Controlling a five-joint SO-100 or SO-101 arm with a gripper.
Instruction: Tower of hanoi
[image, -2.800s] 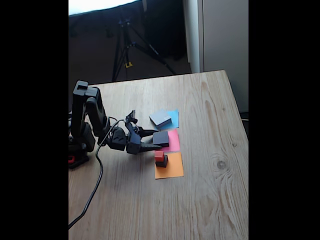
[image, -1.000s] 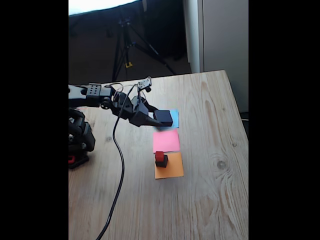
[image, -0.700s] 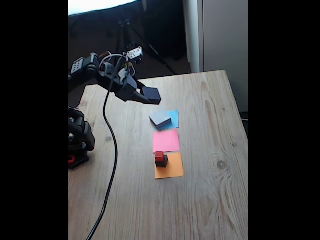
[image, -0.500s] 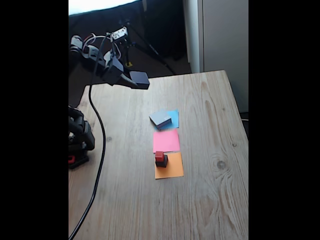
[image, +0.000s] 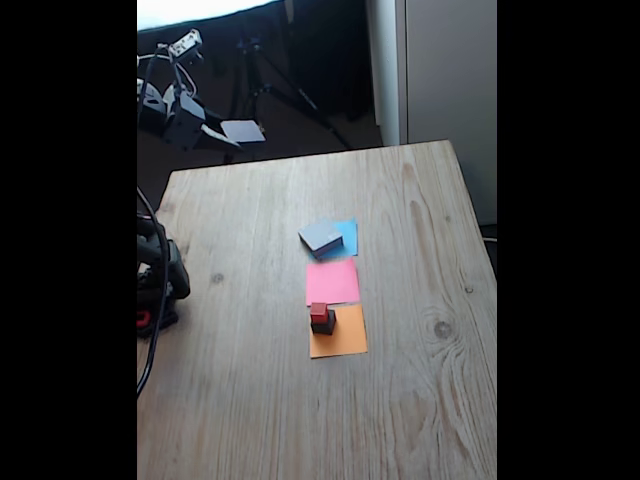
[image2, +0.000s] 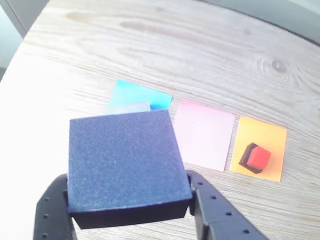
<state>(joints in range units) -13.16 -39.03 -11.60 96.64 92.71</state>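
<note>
My gripper (image: 226, 133) hangs high above the table's far left corner, shut on a mid-sized dark square block (image: 244, 130). In the wrist view this block (image2: 126, 164) sits between the two black fingers (image2: 214, 212) and hides part of the table. The largest grey block (image: 321, 236) lies on the blue paper square (image: 347, 234); in the wrist view only a sliver of it (image2: 129, 107) shows. The tiny red cube (image: 319, 312) sits on a small black block (image: 324, 324) on the orange paper (image: 342, 342), as the wrist view shows for the cube (image2: 259, 157) too.
The pink paper square (image: 332, 281) between blue and orange lies bare. The arm's base (image: 158, 280) stands at the table's left edge with a black cable (image: 150, 340) hanging down. A tripod (image: 255, 80) stands behind the table.
The gripper closed on the mid-sized block at the pink square and has carried it up and back to the far left, well above the table. The other blocks stayed put.
</note>
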